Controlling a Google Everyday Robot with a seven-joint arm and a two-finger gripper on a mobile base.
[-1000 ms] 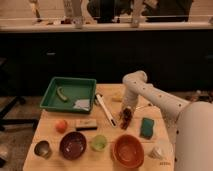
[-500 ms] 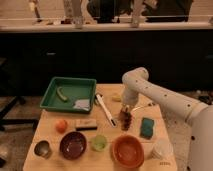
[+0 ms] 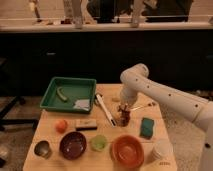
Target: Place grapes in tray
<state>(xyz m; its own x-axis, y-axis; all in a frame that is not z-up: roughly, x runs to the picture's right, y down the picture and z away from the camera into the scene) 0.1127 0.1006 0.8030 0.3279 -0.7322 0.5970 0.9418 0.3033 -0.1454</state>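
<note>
Claw (image 3: 124, 108) holding grapes (image 3: 125, 119), right of tray (image 3: 75, 89); it is shut

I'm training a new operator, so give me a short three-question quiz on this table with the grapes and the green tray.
1. True or false: the grapes lie inside the green tray.
2. Where is the gripper? A) over the green tray B) at the grapes C) out of view
3. Fill in: the large bowl nearest the grapes is coloured ____.
Key: 1 false, they hang from the gripper; 2 B; 3 orange.
</note>
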